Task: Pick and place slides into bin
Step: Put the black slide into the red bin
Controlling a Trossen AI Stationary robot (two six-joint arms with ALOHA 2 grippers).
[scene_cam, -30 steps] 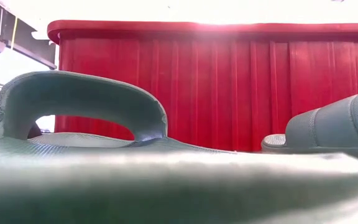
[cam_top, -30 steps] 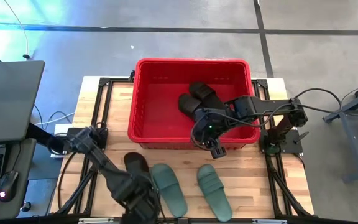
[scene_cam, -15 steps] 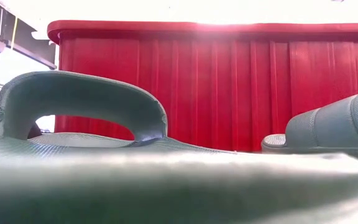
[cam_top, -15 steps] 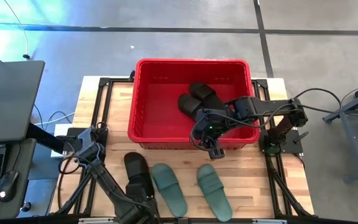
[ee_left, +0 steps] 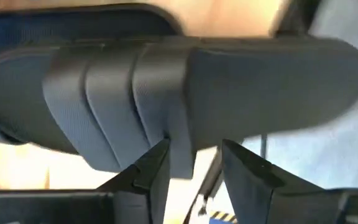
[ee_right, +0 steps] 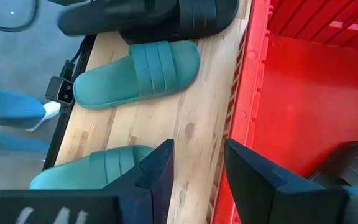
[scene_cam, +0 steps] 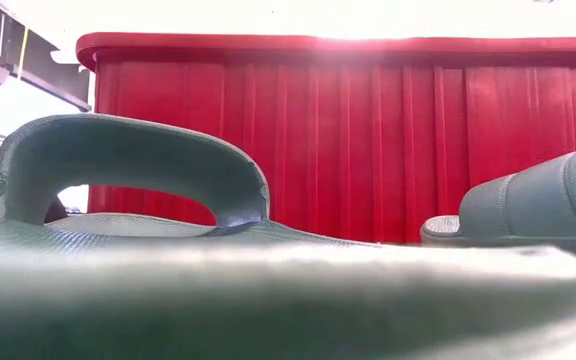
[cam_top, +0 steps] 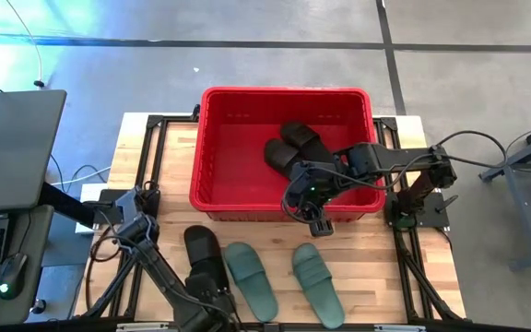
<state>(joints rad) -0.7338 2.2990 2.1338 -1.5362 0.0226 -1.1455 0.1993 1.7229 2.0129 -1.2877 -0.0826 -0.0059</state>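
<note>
Robot test bench, probably in a lab or workshop

A wooden table [cam_top: 358, 263] on black framing stands on a bare concrete floor [cam_top: 247, 65] beside a computer desk [cam_top: 7, 148].

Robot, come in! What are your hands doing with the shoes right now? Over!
Left gripper at the black slide on the table's front edge. Right gripper open, empty, over the red bin's front rim. Two green slides waiting. Nothing blocking.

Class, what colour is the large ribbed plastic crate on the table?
Bright red; the large ribbed plastic crate shows best in the high view.

Two dark jointed arms, looping black cables, angular black fingers [ee_right: 160, 168], small green indicator light
</note>
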